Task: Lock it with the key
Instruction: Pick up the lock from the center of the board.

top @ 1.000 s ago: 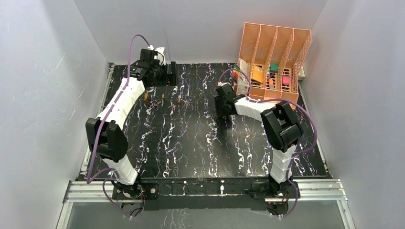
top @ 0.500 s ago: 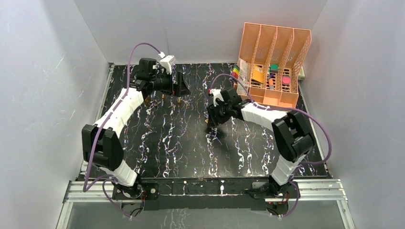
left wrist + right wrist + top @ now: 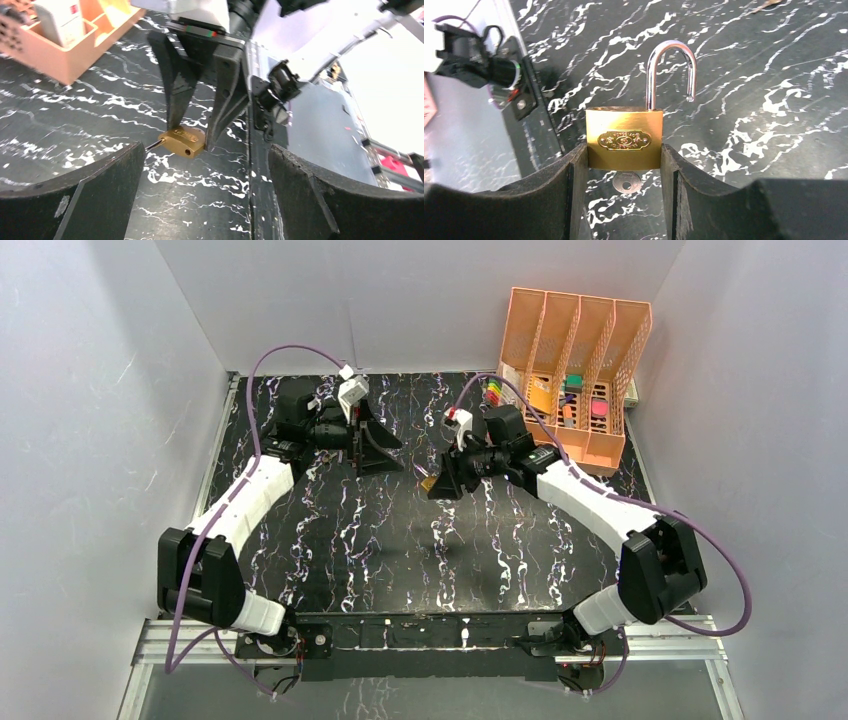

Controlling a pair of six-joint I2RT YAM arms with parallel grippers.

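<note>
A brass padlock (image 3: pixel 624 142) is pinched by its body between my right gripper's (image 3: pixel 624 150) fingers, held above the table. Its silver shackle (image 3: pixel 671 75) stands open and points away from the wrist. A round silver key head (image 3: pixel 627 182) sticks out of the lock's underside, between the fingers. In the top view the right gripper (image 3: pixel 440 483) holds the padlock (image 3: pixel 428 483) mid-table. My left gripper (image 3: pixel 385 445) is open and empty, a short gap to the padlock's left, facing it. In the left wrist view the padlock (image 3: pixel 182 141) hangs ahead of the left gripper (image 3: pixel 207 160).
An orange file organizer (image 3: pixel 575 360) with small coloured items stands at the back right; it also shows in the left wrist view (image 3: pixel 65 45). The black marbled table (image 3: pixel 400 550) is walled by grey panels on three sides.
The right arm has lifted the padlock off the table and swung it toward the middle. The left arm has left the back left corner and turned its open gripper toward the padlock.
</note>
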